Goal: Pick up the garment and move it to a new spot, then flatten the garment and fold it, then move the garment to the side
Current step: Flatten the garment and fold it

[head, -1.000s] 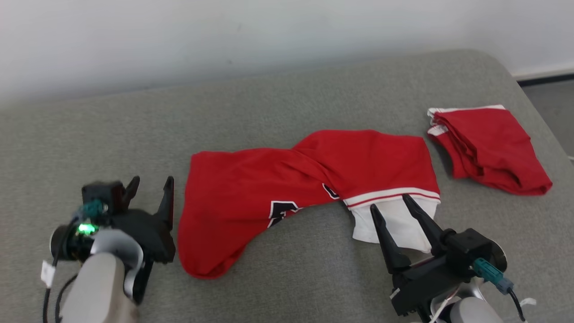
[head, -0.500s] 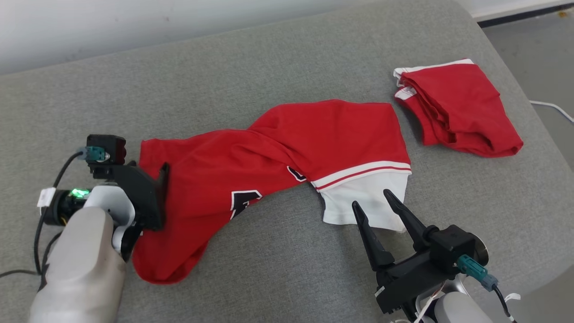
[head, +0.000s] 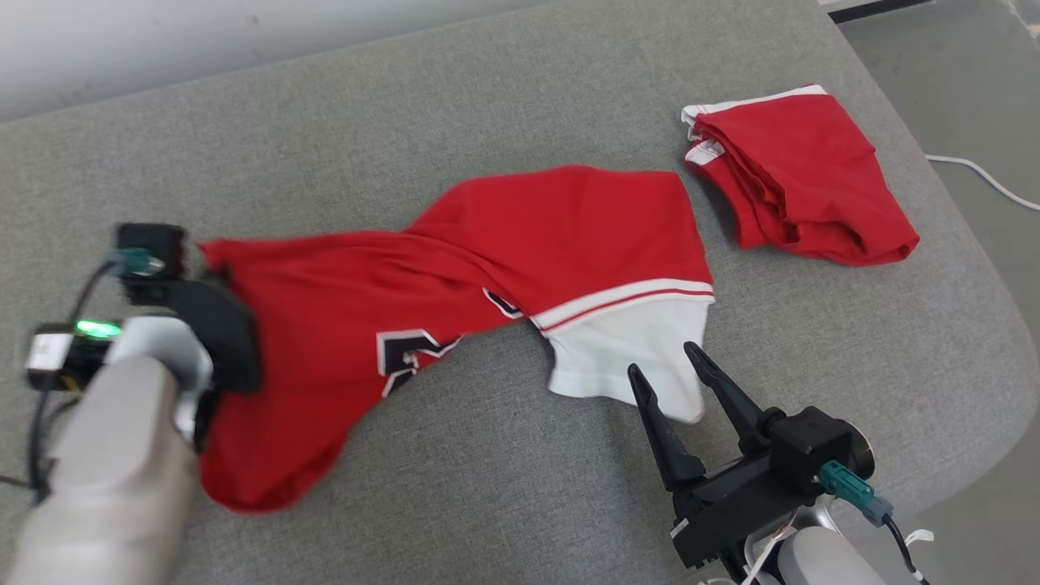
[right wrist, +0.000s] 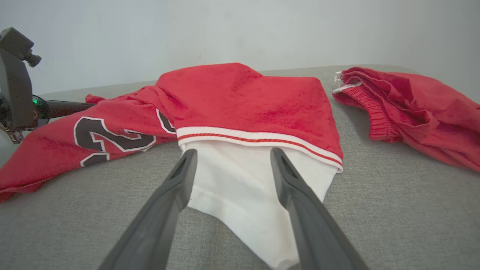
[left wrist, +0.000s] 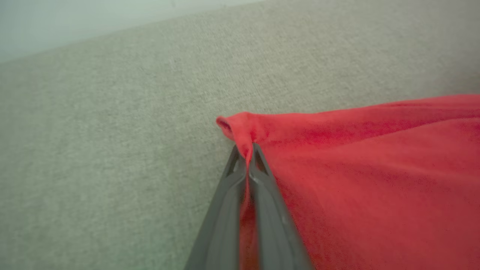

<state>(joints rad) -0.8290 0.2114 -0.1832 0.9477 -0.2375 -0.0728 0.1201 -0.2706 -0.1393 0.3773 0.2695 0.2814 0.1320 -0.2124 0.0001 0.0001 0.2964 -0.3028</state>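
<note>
At left edge of garment [head: 569,236], L pincer [left wrist: 246,150], open 1 s ago, is now clamping red cloth, prob. stretching it flat on grey cushion [head: 487,97]. R pincer [head: 662,359] is hovering wide open nr white hem [head: 617,349].

A grey, woven-fabric upholstered surface [head: 487,106] with a rounded corner is carrying two pieces. A red jersey [head: 569,236] with a white panel and dark numerals is lying twisted across its middle; a crumpled red garment [head: 804,179] with white trim is sitting apart, near the right edge.
</note>
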